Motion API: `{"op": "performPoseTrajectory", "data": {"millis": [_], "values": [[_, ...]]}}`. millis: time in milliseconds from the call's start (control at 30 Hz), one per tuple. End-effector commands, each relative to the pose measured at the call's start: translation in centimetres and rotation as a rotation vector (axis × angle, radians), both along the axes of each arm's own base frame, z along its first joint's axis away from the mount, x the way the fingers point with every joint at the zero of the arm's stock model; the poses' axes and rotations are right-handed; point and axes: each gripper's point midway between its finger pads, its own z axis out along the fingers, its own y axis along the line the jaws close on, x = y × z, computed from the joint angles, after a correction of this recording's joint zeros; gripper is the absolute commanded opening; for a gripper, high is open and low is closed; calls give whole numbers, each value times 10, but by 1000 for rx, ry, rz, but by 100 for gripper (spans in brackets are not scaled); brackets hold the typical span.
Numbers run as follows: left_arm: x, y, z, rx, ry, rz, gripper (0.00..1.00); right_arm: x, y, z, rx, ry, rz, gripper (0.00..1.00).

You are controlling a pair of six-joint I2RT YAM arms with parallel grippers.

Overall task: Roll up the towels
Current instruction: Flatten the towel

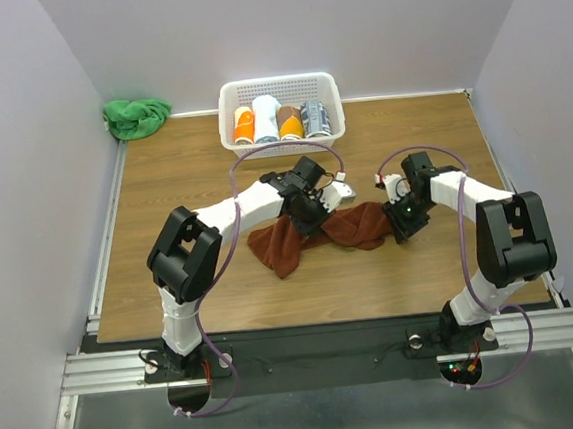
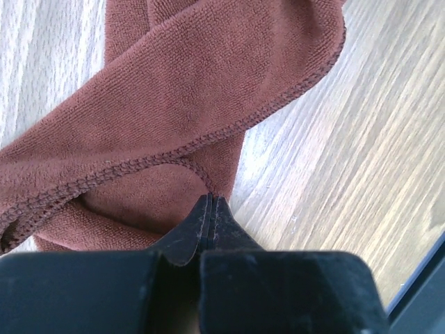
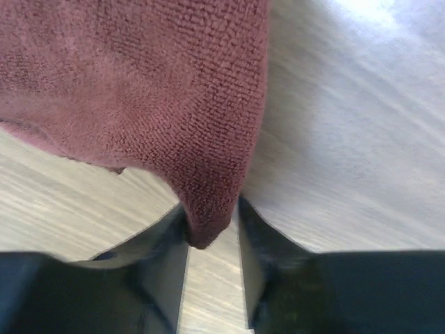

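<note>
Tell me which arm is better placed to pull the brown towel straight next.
Left. The left gripper is shut on the brown towel at its hem, so it can likely pull at once; the right gripper is still closing on a corner.

Rough terry-cloth towel (image 2: pixel 174 83) on smooth, matt wood-grain table (image 2: pixel 348 174).

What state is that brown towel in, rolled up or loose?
Loose, not rolled. The reddish-brown towel lies crumpled in uneven folds on the table, with no tidy roll anywhere along it.
</note>
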Motion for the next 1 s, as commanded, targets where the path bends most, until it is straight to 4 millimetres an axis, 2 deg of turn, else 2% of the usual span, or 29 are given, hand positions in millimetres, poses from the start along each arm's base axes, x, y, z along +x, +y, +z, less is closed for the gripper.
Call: {"op": "performPoseTrajectory", "data": {"millis": [0,67,200,333,400,567,600,633,700,733,800,833,933,967], "values": [[6,-5,48,-96,-40,3,0,25,-5,-1,-22,-123,4,26],[7,-5,61,-123,-43,8,0,29,-5,3,-20,-145,-4,3],[15,7,85,-149,-52,45,0,38,-2,22,0,-216,-10,0],[30,32,123,-189,-118,110,0,46,-12,52,-50,-328,-21,1],[45,51,142,-199,-165,169,0,51,-20,72,-76,-400,-28,1],[68,98,207,-262,-359,271,0,72,-49,126,-163,-571,-51,1],[74,112,216,-266,-392,305,0,74,-58,136,-179,-599,-64,1],[76,122,236,-289,-452,327,0,82,-66,154,-201,-643,-64,1],[85,152,252,-285,-522,410,0,87,-82,172,-234,-681,-88,1],[86,164,267,-296,-577,442,0,92,-89,188,-262,-715,-80,1],[89,183,283,-300,-641,495,0,93,-104,203,-296,-734,-96,0],[90,201,297,-297,-705,549,0,96,-108,217,-317,-761,-89,1],[87,229,327,-288,-834,636,0,92,-114,237,-355,-787,-66,1],[85,234,329,-283,-851,644,0,90,-115,242,-361,-791,-57,1]]}}
